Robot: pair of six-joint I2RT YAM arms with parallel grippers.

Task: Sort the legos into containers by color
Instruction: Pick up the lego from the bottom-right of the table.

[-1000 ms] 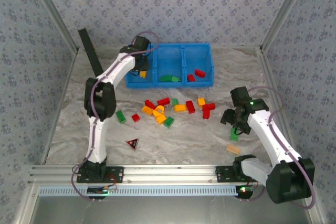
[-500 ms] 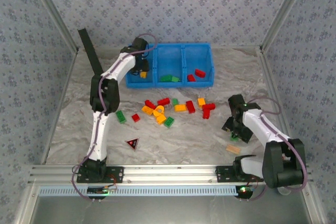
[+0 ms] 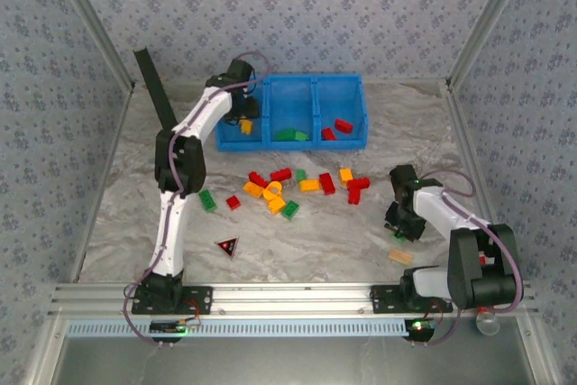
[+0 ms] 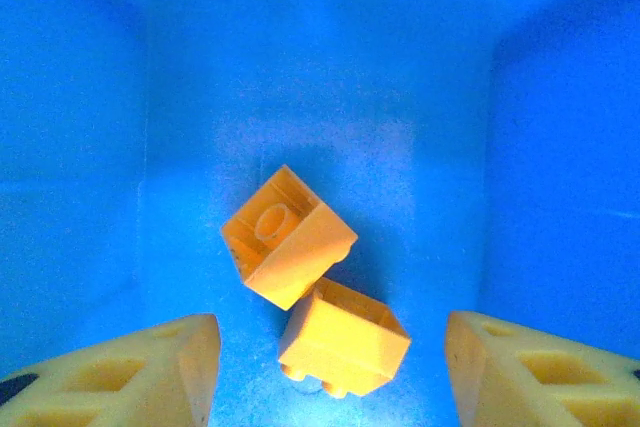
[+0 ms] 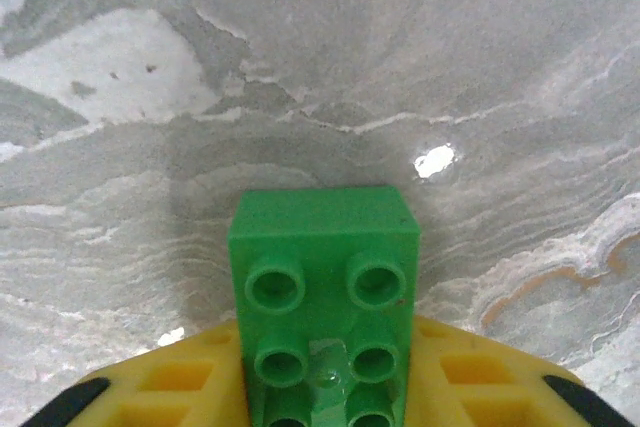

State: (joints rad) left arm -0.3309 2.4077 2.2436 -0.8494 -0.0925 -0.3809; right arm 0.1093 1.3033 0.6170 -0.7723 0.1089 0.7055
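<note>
Left arm (image 3: 202, 115) outstretched over bin (image 3: 338, 78)

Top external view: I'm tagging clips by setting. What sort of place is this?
Likely a robot test cell, not a home: patterned backdrop walls, a marble-print tabletop, and an aluminium rail holding the left arm and right arm.

Glossy plastic green brick (image 5: 320, 277); smooth, seemingly faintly shiny marbled tabletop (image 5: 300, 77).

Lab cell — aluminium frame (image 3: 297, 295), papered walls (image 3: 297, 15).
</note>
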